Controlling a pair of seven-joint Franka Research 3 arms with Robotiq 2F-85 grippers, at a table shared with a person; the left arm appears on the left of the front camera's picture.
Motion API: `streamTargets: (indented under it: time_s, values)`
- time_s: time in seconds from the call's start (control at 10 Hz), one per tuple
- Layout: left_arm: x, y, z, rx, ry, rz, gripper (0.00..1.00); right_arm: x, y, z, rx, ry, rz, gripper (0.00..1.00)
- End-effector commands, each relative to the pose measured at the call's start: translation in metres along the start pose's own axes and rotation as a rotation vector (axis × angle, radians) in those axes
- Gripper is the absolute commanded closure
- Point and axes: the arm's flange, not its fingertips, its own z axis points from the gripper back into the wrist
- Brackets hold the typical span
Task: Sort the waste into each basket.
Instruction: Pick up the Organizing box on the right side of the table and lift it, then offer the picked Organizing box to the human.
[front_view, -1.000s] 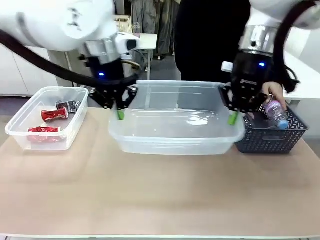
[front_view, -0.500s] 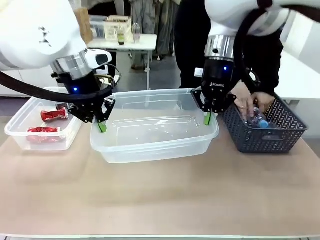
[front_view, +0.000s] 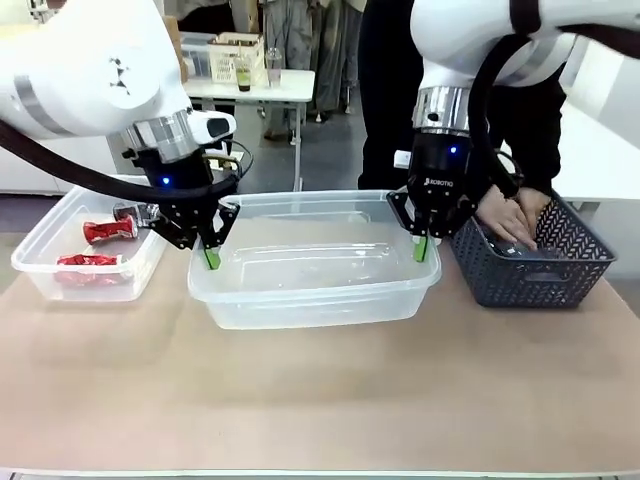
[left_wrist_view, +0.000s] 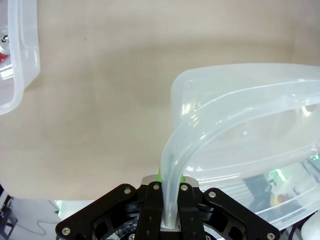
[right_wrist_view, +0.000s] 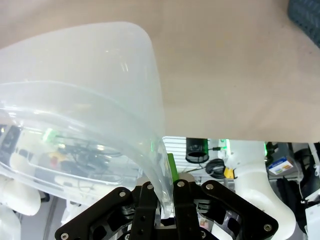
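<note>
Both grippers clamp the short ends of the large clear rectangular plastic tub (front_view: 310, 300).

Front view: the left gripper (front_view: 211, 258) pinches the tub's left rim and the right gripper (front_view: 421, 250) pinches its right rim. The tub's long axis therefore runs straight from one gripper to the other, with each arm nearest its own end. I cannot tell whether the tub rests on the tan worktop (front_view: 320, 400) or hangs just above it. Left of the tub, crushed red-and-silver drink cans (front_view: 108, 230) lie in a smaller clear plastic tub (front_view: 30, 262). Right of the tub, a person's hands (front_view: 510, 220) reach into the dark grey lattice basket (front_view: 540, 285) and hide what is inside.
Left wrist view: the left gripper's jaws are closed tight on the tub's rim near a rounded corner.
Right wrist view: the right gripper's jaws likewise squeeze the tub's thin wall, and the basket's corner lies beyond the tub.
</note>
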Motion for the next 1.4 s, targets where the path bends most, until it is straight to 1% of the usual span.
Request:
streamTargets:
  time_s: [0.0,1.3]
  values:
    - [-0.0118,0.0003,0.0026,-0.002,-0.027,-0.008,0.97,-0.0012,0.0044,0.0064,0.005,-0.013,0.008,0.96]
    - [-0.0118,0.0003,0.0026,-0.002,-0.027,-0.008,0.97,-0.0012,0.0044,0.0064,0.005,-0.013,0.008,0.96]
